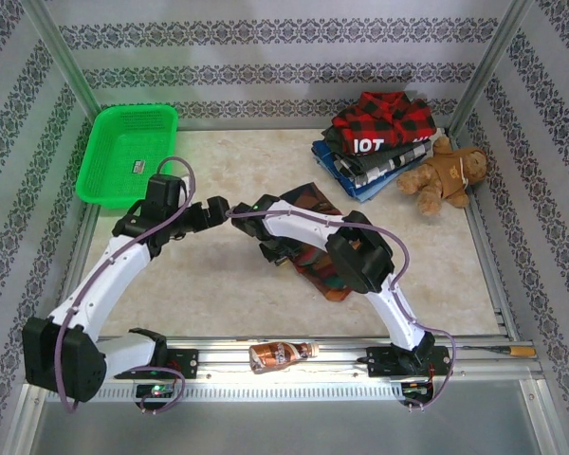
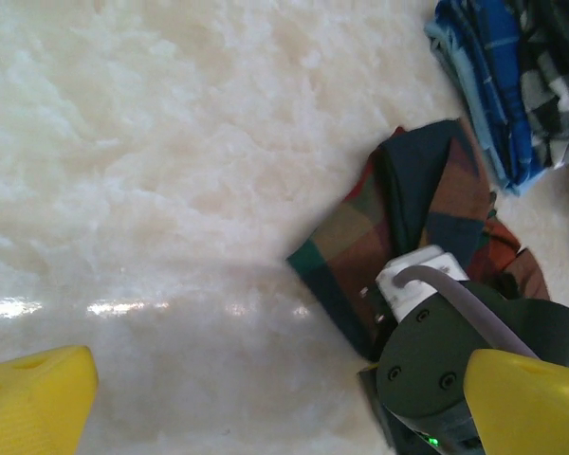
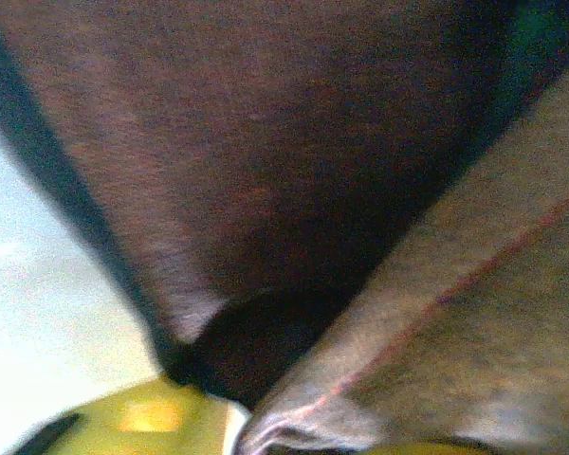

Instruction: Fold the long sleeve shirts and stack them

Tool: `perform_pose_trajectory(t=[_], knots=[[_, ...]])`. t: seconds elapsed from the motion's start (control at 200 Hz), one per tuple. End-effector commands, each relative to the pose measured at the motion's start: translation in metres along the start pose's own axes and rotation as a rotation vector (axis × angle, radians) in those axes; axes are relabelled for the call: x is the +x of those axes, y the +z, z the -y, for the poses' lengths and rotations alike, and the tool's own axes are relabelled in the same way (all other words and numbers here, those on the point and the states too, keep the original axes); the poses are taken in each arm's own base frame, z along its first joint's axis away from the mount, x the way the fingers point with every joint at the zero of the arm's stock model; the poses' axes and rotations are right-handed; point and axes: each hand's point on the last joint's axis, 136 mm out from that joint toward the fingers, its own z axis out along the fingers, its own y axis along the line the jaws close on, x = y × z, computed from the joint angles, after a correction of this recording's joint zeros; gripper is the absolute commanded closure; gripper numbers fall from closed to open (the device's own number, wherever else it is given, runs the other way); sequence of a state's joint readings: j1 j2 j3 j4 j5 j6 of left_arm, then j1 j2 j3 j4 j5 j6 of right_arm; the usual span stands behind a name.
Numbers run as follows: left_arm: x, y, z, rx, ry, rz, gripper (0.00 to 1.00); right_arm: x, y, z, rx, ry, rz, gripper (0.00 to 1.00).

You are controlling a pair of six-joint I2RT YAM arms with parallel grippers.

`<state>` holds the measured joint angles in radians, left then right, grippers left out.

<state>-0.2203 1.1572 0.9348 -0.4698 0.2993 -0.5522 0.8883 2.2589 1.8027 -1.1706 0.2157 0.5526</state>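
Note:
A folded plaid shirt (image 1: 313,237) in orange, green, navy and red lies mid-table, also visible in the left wrist view (image 2: 412,199). My right gripper (image 1: 270,250) is down on its left edge. In the right wrist view, dark plaid cloth (image 3: 294,161) presses close and a fold lies between the yellow fingertips (image 3: 142,417), hiding how the jaws stand. My left gripper (image 1: 215,210) hovers just left of the shirt, open and empty, with its yellow fingertips (image 2: 33,398) wide apart. Folded shirts (image 1: 379,142) are stacked at the back right, a red-black check one on top.
A brown teddy bear (image 1: 446,175) sits right of the stack. A green basket (image 1: 128,152) stands at the back left. A brown bottle (image 1: 280,355) and a screwdriver (image 1: 507,351) lie on the front rail. Patterned walls enclose the table.

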Motion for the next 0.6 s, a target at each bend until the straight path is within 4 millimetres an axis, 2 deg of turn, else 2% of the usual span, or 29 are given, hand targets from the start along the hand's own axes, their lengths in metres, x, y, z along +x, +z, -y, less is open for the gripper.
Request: perform_pose_trajectory(t=[0.0,0.06,0.15,0.22,0.285,0.41,0.5,0.595], knots=[[0.025,-0.004,0.017,0.108,-0.027,-0.057,0.0,-0.016,-0.036,-0.063,-0.348,0.061,0.045,0.51],[0.032,-0.001,0.012,0.109,-0.073,-0.059,0.0,-0.017,-0.061,-0.081,-0.509,0.081,0.05,0.44],[0.04,0.002,0.005,0.104,-0.135,-0.064,0.0,-0.018,-0.115,-0.098,-0.766,0.115,0.098,0.33],[0.043,0.003,-0.003,0.078,-0.169,-0.056,0.0,-0.015,-0.149,-0.093,-0.875,0.14,0.13,0.28],[0.043,0.004,-0.007,0.063,-0.196,-0.043,0.0,-0.007,-0.172,-0.081,-0.922,0.151,0.15,0.24],[0.044,0.013,-0.011,0.056,-0.252,-0.044,0.0,0.011,-0.194,-0.054,-0.981,0.189,0.166,0.11],[0.051,0.024,-0.019,0.026,-0.291,-0.071,0.0,0.015,-0.202,-0.042,-1.03,0.207,0.178,0.1],[0.057,0.031,-0.029,-0.007,-0.326,-0.085,0.0,0.017,-0.204,-0.039,-1.053,0.201,0.176,0.09]])
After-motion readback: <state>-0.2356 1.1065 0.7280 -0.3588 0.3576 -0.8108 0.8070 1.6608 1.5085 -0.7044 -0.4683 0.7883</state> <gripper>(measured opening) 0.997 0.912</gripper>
